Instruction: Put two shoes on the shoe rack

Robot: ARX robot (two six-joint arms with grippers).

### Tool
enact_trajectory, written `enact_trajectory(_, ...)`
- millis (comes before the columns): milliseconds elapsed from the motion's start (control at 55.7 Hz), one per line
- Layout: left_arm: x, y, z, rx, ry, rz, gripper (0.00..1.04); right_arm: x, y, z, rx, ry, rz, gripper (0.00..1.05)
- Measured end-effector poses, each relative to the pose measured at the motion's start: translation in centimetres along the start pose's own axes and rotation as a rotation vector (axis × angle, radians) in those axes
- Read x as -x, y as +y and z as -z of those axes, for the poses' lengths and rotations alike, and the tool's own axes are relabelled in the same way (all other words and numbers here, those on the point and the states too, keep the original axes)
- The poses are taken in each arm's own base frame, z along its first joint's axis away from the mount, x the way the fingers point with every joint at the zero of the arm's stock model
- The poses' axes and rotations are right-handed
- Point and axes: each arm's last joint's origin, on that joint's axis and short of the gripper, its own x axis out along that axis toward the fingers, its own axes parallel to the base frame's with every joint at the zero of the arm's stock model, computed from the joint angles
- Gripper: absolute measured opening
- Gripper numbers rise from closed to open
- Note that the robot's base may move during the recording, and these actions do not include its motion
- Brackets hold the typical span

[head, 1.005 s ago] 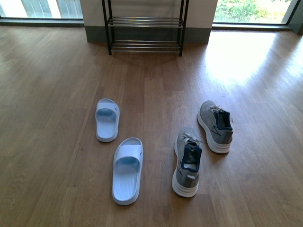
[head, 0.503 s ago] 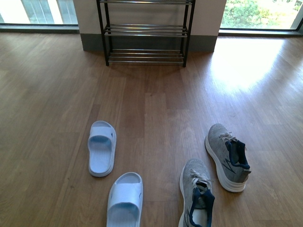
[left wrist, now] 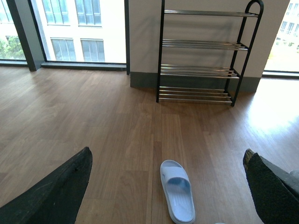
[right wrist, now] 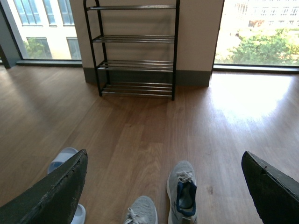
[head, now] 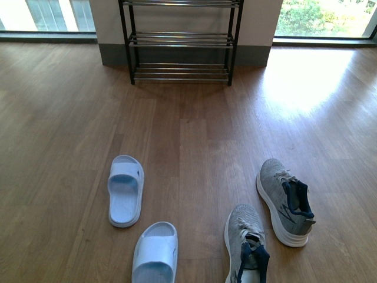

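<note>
- Shifted since a second ago: sneakers and slippers sit lower in the front view and more rack tiers show. Looks like the camera moved, not the items.
- left gripper [left wrist: 167,153]: fingers spread wide, nothing between them, hanging above the floor [head: 188,135].
- right gripper [right wrist: 164,155]: same, spread and empty.
- near sneaker [head: 245,242]: on the floor right of centre, upright on its sole, toe toward the rack, heel cut off by the frame edge.
- far sneaker [head: 285,200]: just beside it to the right, not touching, also upright.
- slippers [head: 125,190]: two pale blue ones on the left, apart from the sneakers. Not part of the job.
- shoe rack [head: 180,40]: against the far wall, well apart from both sneakers, no shoe on the tiers in view.
- Step: pre-grasp, I'd say; neither shoe picked up.
- Next: bring a gripper down over one sneaker, probably the right arm, close across the collar or heel, then carry it to a tier.
</note>
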Motion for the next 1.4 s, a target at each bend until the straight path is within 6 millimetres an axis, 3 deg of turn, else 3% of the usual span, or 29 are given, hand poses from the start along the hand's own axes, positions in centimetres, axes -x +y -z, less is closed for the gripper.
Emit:
enact_trajectory(772, 0.0, 0.0, 0.0, 0.000, 0.000, 0.000, 0.95, 0.0, 0.0, 0.0, -0.001, 0.004, -0.002, 0.96)
enact_trajectory(969, 0.0, 0.0, 0.0, 0.000, 0.000, 0.000, 0.95, -1.2, -0.3, 0.5, -0.048, 0.228, -0.004, 0.96)
enact_trajectory(1095, 0.0, 0.0, 0.0, 0.000, 0.000, 0.000, 0.95, -3.9, -1.1, -0.8, -0.024, 0.296, 0.052, 0.96)
enact_trajectory(1221, 0.0, 0.0, 0.0, 0.000, 0.000, 0.000, 0.95, -8.5, -1.6, -0.6, -0.005, 0.373, 0.051, 0.96)
enact_trajectory(1310, 0.0, 0.0, 0.0, 0.000, 0.000, 0.000, 0.95, -12.1, -2.3, 0.2, -0.014, 0.433, 0.058, 0.96)
enact_trajectory(1400, 0.0, 0.0, 0.0, 0.000, 0.000, 0.000, 0.95, -17.0, -3.5, 2.8, -0.030, 0.544, 0.084, 0.96)
